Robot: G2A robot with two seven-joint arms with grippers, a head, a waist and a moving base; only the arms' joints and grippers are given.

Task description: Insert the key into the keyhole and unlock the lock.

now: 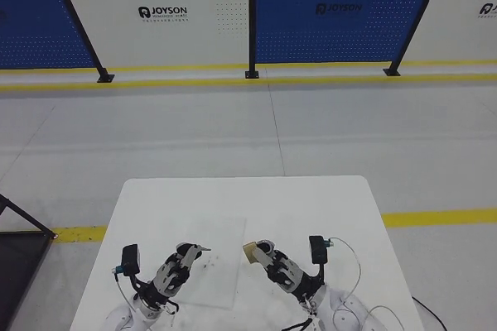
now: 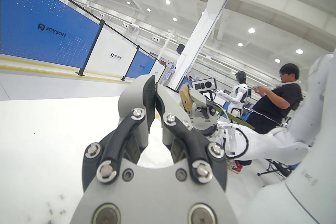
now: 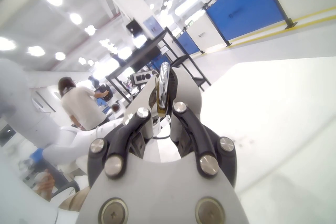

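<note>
The right gripper [image 1: 261, 250] was closed on the lock [image 1: 250, 251], holding it over the table [image 1: 315, 207] near the middle of the table's near edge. In the right wrist view the right gripper [image 3: 164, 88] clamped the lock [image 3: 163, 86] by its shackle, a rounded, polished chrome bar seen edge-on between the fingers. The lock's long axis ran in line with the fingers. Its blocky brass body projected past the fingertips towards the table's left half.

In the left wrist view the lock [image 2: 185, 99] showed a matte brass face with a small dark spot, possibly the keyhole, turned towards that camera.

The left gripper [image 1: 192, 250] was over the table's near edge, left of centre. In the left wrist view the ribbed black pads [image 2: 149, 93] of the left gripper [image 2: 155, 97] were pressed together. In the top view a thin dark sliver, probably the key [image 1: 201, 247], projected from the fingertips and pointed across the table towards the lock.

The two grippers were near each other but apart. A thin, flat, translucent sheet [image 1: 219, 277] lay on the table below them, with dark specks [image 1: 209, 261] on it.
</note>
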